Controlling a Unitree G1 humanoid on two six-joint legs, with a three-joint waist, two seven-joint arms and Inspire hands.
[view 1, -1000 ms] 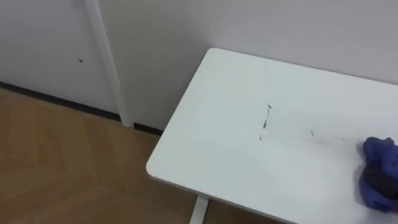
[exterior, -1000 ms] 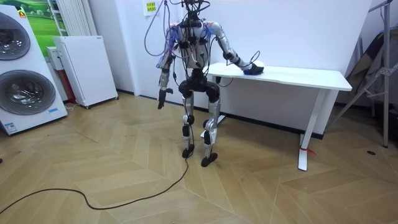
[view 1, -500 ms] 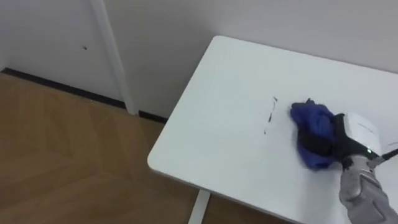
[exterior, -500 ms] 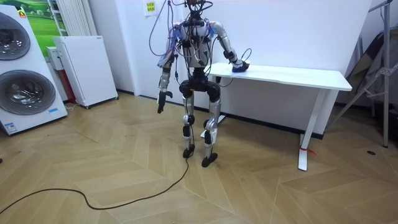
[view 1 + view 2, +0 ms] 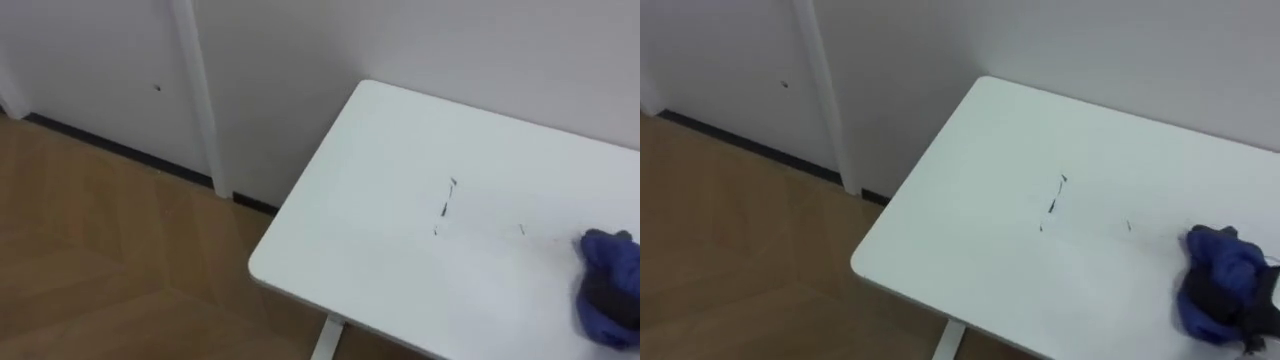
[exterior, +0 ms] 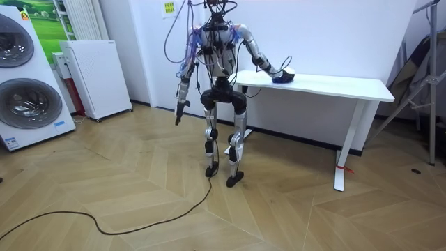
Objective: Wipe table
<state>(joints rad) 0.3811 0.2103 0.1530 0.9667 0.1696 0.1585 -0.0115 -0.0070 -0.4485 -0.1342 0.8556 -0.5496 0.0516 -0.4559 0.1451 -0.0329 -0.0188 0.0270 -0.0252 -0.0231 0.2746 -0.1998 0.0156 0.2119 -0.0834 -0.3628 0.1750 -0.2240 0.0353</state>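
A white table (image 5: 380, 170) stands against the wall, and I stand at its left end in the room view. Short dark marks (image 5: 445, 200) streak its top near the middle. A crumpled blue cloth (image 5: 1215, 270) lies on the tabletop to the right of the marks, apart from them. My right hand (image 5: 1262, 300) comes in from the right edge with its dark fingers curled into the cloth. The room view has that hand and the cloth (image 6: 282, 78) on the table (image 6: 334, 85) with the arm stretched out. My left hand (image 6: 178, 113) hangs idle at my side, fingers relaxed.
A white upright trim (image 5: 205, 90) runs down the wall left of the table, above a wooden floor (image 5: 90, 250). In the room view, washing machines (image 6: 24, 84) and a white cabinet (image 6: 97, 77) stand at the left, and a folded rack (image 6: 418, 70) at the right.
Half a second ago the right hand had swept the cloth left, up to the dark marks. It has now drawn back to the right. The head camera shifted slightly.
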